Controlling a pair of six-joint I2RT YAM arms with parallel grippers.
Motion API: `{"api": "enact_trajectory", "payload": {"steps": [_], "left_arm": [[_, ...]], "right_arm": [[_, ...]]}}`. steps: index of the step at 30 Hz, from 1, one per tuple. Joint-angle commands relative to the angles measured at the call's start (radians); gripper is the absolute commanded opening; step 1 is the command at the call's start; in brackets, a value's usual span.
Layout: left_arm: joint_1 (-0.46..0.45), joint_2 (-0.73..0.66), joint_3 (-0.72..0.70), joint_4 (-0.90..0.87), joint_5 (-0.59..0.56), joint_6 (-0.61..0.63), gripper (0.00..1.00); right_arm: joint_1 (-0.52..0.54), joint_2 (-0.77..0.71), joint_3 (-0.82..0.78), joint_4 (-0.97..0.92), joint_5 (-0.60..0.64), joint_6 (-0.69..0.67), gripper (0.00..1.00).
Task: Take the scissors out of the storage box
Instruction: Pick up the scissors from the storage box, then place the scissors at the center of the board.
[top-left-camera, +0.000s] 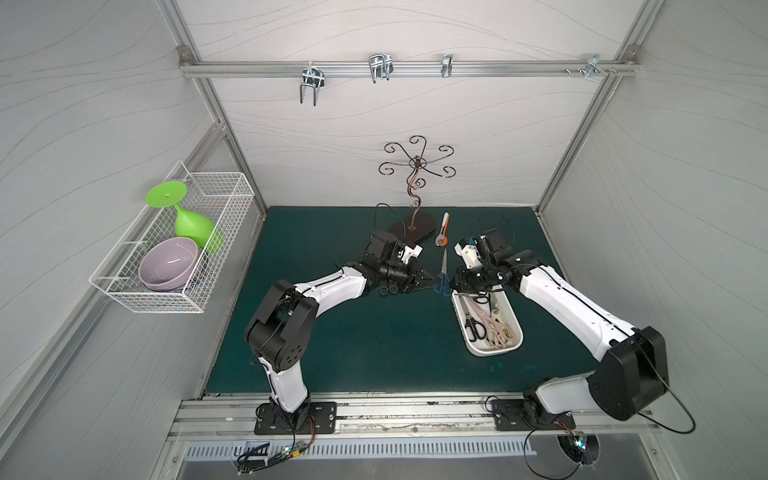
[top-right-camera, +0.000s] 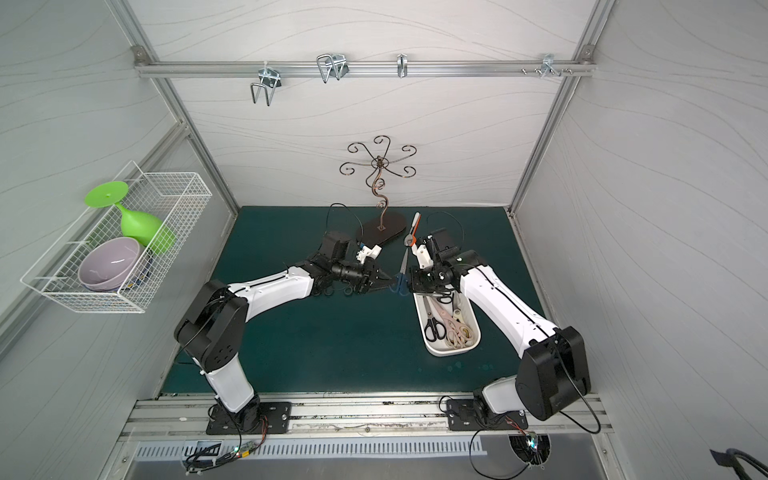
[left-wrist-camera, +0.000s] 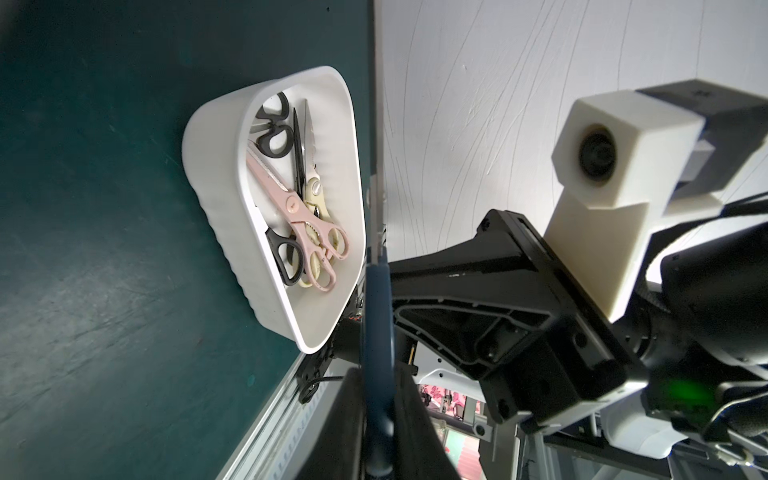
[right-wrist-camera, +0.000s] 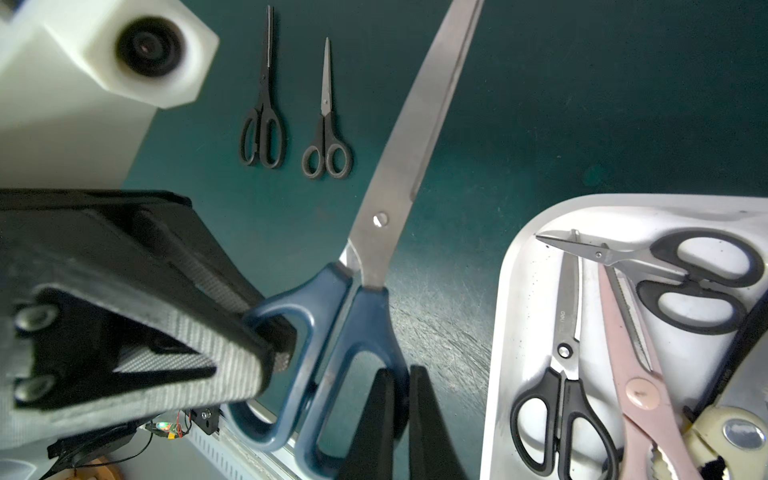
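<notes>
The blue-handled scissors (right-wrist-camera: 376, 299) have long, flat steel blades, closed together, one round rivet and two smooth plastic loops of oval shape. They are outside the storage box (right-wrist-camera: 511, 291), over the mat (right-wrist-camera: 540, 104) and just beside one short end of the box, held between both arms. The left gripper (left-wrist-camera: 376, 374) has black, wedge-shaped fingers pressed on one loop from both sides; its pads (right-wrist-camera: 178, 361) show a grey woven texture. The right gripper (right-wrist-camera: 403, 386) has two black tapered fingers that pinch the rim of the other loop. The mat is dark green and matte, with many fine scratches. On it lie two small black-handled pairs (right-wrist-camera: 327, 153), side by side, blades closed, well apart from the box. The box is of white smooth plastic with rounded corners, a ribbed outer wall and a speckled floor. Inside I count four pairs: two larger black-handled pairs (right-wrist-camera: 565, 395) with steel blades, one pair of pink shears (right-wrist-camera: 631, 374) with a toothed edge, and one pair of cream shears (left-wrist-camera: 316, 191); they overlap each other. A dark narrow blade (left-wrist-camera: 297, 145) also lies among them, but I cannot tell to which handle it belongs.
</notes>
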Motion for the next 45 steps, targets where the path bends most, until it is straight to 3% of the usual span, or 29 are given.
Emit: {"api": "enact_trajectory", "payload": {"steps": [1,8,16,30,40,45], "left_arm": [[-0.007,0.013,0.01,0.042,0.021,0.005,0.15],[-0.007,0.011,0.012,0.045,0.022,0.004,0.06],[-0.006,0.006,0.004,0.046,0.015,0.007,0.06],[0.056,0.079,0.012,-0.054,-0.049,0.128,0.08],[0.082,0.257,0.032,0.115,-0.134,0.026,0.06],[0.085,0.297,0.051,0.104,-0.18,0.037,0.06]], "right_arm": [[0.007,0.014,0.023,0.014,-0.021,0.006,0.0],[0.007,0.019,0.026,0.013,-0.023,0.009,0.02],[0.001,0.023,0.026,0.008,-0.007,0.03,0.24],[-0.167,-0.119,-0.031,-0.027,0.077,0.033,0.29],[-0.167,-0.122,-0.054,-0.018,0.053,0.037,0.27],[-0.168,-0.126,-0.06,-0.016,0.057,0.033,0.27]]}}
